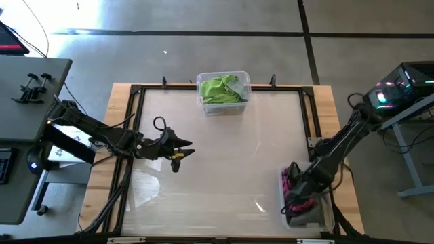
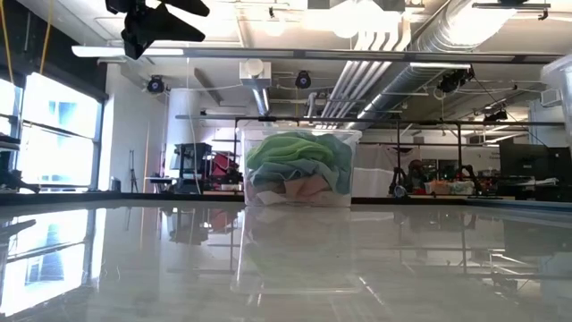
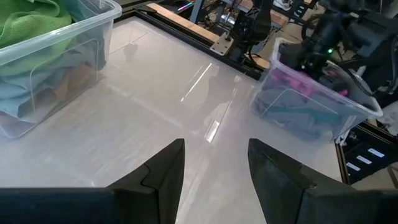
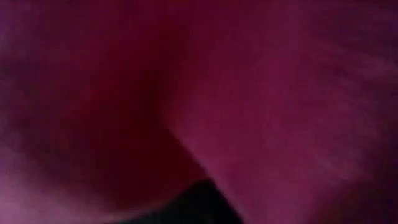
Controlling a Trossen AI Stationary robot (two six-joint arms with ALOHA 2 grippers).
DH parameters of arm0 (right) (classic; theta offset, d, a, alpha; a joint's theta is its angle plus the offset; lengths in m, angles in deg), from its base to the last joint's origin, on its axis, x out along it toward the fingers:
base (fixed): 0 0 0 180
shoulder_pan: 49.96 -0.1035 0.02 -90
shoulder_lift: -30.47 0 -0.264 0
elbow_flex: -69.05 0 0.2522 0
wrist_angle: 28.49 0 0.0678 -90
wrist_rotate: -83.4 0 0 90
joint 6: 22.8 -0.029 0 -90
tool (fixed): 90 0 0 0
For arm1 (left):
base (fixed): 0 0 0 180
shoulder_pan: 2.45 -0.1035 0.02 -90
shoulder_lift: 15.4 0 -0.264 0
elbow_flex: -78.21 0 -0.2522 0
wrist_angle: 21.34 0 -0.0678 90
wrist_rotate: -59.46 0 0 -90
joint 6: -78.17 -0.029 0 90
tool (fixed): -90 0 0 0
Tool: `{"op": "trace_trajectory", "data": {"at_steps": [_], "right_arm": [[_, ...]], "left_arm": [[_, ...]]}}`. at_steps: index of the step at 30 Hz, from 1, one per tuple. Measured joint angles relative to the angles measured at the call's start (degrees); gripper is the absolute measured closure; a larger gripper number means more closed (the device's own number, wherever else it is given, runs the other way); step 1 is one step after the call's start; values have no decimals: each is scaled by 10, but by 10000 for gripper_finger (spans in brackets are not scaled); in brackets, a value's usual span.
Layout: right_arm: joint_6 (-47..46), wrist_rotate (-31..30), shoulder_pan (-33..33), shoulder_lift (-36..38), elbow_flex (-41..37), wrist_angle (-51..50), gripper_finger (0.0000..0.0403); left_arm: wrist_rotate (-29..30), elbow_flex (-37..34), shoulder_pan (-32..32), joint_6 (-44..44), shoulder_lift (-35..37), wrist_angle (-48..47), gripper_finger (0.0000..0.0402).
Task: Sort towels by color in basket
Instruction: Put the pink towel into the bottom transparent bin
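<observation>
Starting with the right claw (image 1: 297, 191): sunk into a clear bin (image 1: 327, 215) at the near right corner of the worktop (image 1: 224, 169), pressed against a magenta towel (image 1: 290, 177). Right wrist view filled edge to edge with magenta cloth (image 4: 280, 93). Clenched; cannot tell whether grasping anything. Just beside the claw in the same bin, a grey towel (image 1: 306, 218) low down; seen from the left wrist view, magenta folds (image 3: 298, 81) on top and darker cloth beneath, behind the clear wall (image 3: 292, 115).

Moving to the left claw (image 3: 214, 155): released, fingers (image 3: 168, 168) parted with only bare worktop showing between, nothing grasped. Hanging above the worktop's left half (image 1: 182, 150), well apart from both bins.

Farther out, ahead of the left claw and well apart from the right one: second clear bin (image 1: 245, 87) at the middle of the far edge. Lime green towel (image 1: 220, 88) heaped on top, rising to the rim. From table height, same bin (image 2: 353, 192) showing green towel (image 2: 281, 148) above, pale teal cloth (image 2: 338, 154) to one side, a pale pinkish cloth (image 2: 304, 190) underneath. From the left wrist view, green (image 3: 31, 18) over teal (image 3: 25, 99) against the bin wall (image 3: 93, 37).
</observation>
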Motion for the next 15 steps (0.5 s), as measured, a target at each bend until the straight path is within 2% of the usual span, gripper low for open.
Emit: {"op": "trace_trajectory", "data": {"at_steps": [3, 8, 12, 15], "right_arm": [[14, -9, -6, 6, 11, -17, 368], [14, 15, -7, 11, 54, -59, 300], [19, 58, -11, 14, 136, -136, 255], [13, 64, -18, 15, 214, -193, 243]], "left_arm": [[0, 0, 0, 0, 0, 2, 239], [0, 0, 0, 0, 0, 3, 239], [-1, 0, 0, 0, 0, 4, 239], [-2, 0, 0, 0, 0, 4, 239]]}}
